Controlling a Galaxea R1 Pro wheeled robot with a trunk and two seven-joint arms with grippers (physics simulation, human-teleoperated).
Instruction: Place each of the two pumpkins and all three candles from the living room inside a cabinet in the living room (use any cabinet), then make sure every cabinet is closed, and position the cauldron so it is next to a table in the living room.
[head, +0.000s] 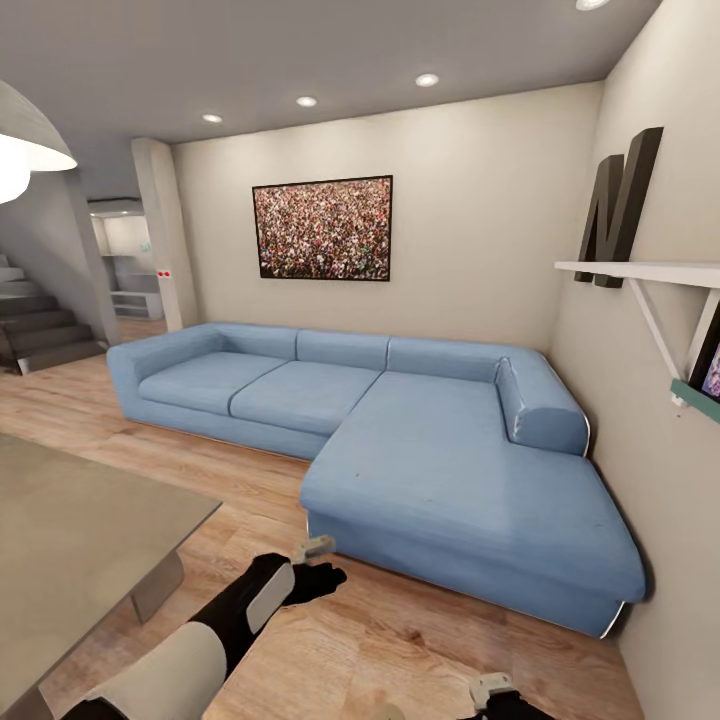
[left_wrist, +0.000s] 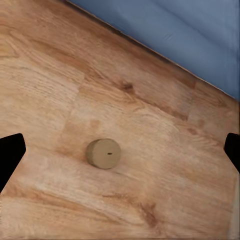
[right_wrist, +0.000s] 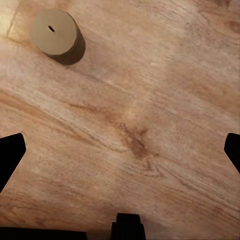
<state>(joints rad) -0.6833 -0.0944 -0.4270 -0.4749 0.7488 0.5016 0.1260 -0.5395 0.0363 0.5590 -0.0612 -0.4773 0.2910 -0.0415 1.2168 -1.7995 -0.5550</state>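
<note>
Left wrist view: one short stubby candle (left_wrist: 103, 153), tan sides, paler flat top with a small wick slit, stands upright on the warm oak-plank floor (left_wrist: 165, 165). It sits roughly midway between the two black fingertips of the left pincer (left_wrist: 120, 152), below them and not touching. The tips lie at opposite edges of the frame, so the pincer is spread wide and holds nothing.

Right wrist view: a candle (right_wrist: 55, 32) of the same look stands on the planks, off to one side of the right pincer (right_wrist: 120, 152) and well ahead of it. That pincer is likewise spread and empty. Whether this is the same candle I cannot tell.

Head view: left arm reaches down near the base of the pale blue sectional sofa (head: 450, 470); corner of the glossy grey table (head: 80, 520) to its left.

Handling judgement: the candle is probably light, stiff and waxy, hence somewhat slippery. Take hold across the round sides at mid-height, fingers descending vertically and centred, so it does not tip or squirt out.
</note>
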